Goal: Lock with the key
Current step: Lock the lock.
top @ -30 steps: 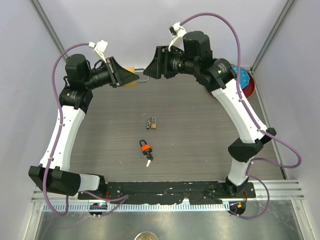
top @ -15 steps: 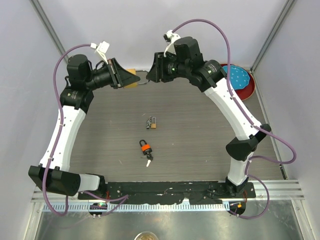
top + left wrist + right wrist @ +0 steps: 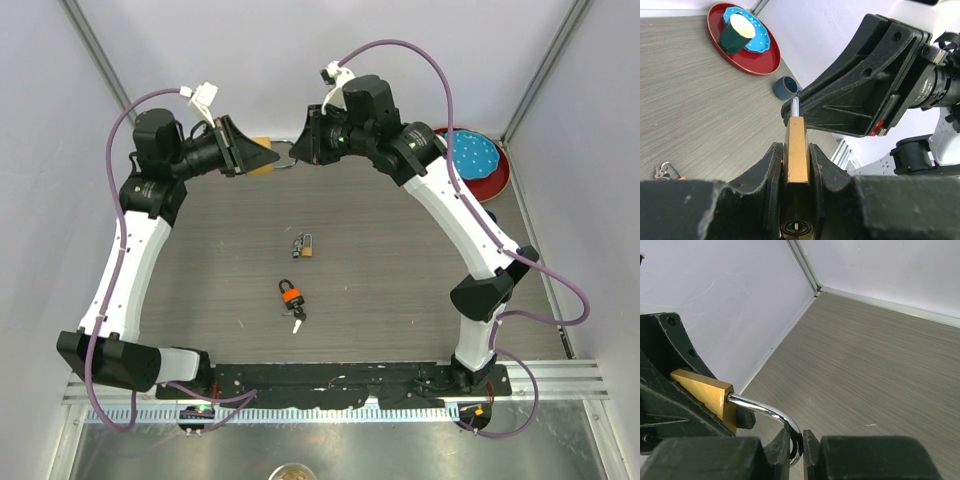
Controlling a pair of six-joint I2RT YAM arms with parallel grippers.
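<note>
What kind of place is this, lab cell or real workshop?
Probably a lab test cell: plain white walls with aluminium posts, a black mounting plate, and an orange padlock lying loose as a prop.

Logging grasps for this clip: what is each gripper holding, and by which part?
Left gripper clamps the brass padlock by its body; right gripper pinches the same padlock's shackle.

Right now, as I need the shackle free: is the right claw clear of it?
No, the right claw pinches the shackle at its bend.
</note>
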